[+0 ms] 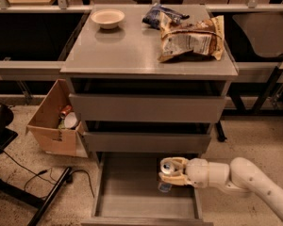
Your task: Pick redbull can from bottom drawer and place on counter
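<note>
**Observed.** The white two-finger gripper (170, 172) is low in front of the cabinet, below the counter's near edge and towards its right-hand end. Its fingers are pinched around the upper half of the slim dark blue and silver redbull can (166, 167). The can stands upright over the right part of the open grey metal bottom drawer (132, 189). Its base is clear of the floor.

**Surface condition.** On the smooth grey counter (132, 51), a pale round bowl (107, 18) sits at the far left corner. A dark blue snack bag (161, 16) lies along the far edge. A crumpled tan chip bag (194, 38) takes up the right side, reaching the right edge. The near left portion is free.

**Risks, in my judgement.**
- The closed grey middle drawer front (146, 142) stands just behind and above the can. A straight lift without drawing back first could strike the can's top on it.
- The counter's near edge overhangs the drawers, so a late outward move could clip it.
- The grip is high on a smooth can, so a knock could tilt it or make it slip.
- Setting down near the right edge could land the can on the chip bag and topple it.
</note>
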`<move>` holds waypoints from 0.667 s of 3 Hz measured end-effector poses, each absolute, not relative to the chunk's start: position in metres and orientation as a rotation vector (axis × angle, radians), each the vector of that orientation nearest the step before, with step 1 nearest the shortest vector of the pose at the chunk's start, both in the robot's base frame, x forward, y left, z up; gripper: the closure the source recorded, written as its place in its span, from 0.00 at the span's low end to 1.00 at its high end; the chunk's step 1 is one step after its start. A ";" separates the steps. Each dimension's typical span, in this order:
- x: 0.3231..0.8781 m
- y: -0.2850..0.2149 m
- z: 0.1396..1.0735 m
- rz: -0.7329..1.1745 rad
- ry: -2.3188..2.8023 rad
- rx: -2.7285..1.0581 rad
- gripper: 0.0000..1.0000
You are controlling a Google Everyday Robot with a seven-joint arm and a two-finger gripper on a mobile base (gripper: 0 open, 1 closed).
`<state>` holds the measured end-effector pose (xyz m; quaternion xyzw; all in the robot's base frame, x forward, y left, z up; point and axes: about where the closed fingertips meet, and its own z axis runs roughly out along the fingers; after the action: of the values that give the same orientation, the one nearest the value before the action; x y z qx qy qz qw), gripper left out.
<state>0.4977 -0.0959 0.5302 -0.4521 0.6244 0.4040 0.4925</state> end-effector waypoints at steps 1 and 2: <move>0.440 -0.122 0.637 1.051 1.495 -1.100 1.00; 0.440 -0.144 0.801 0.959 1.424 -1.170 1.00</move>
<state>0.4401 -0.1439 0.8010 -0.4853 0.5906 0.3978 0.5074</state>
